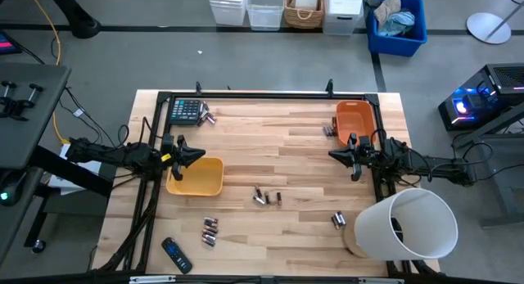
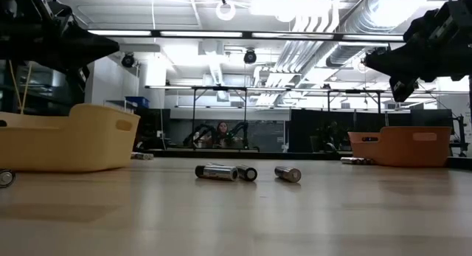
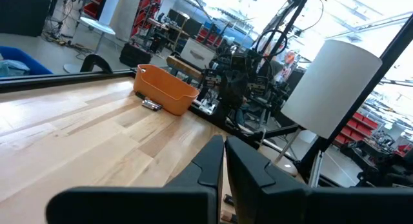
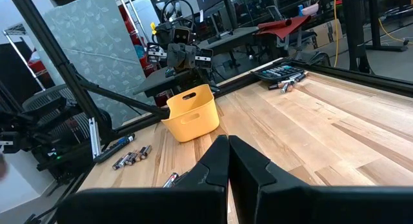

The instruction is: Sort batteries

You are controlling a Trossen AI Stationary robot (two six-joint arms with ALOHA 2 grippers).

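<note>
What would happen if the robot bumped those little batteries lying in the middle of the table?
The batteries are smooth round cylinders lying on their sides on flat bare wood, so they would probably roll away. They look like shiny metal, so they are likely hard, stiff and a bit slippery to pinch. Nothing beside them would stop them.

small batteries [image 1: 267, 197] scattered in loose clusters

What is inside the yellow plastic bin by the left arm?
From above, the yellow plastic bin looks empty; the left gripper overhangs its top-left corner, hiding that part of the floor.
</note>
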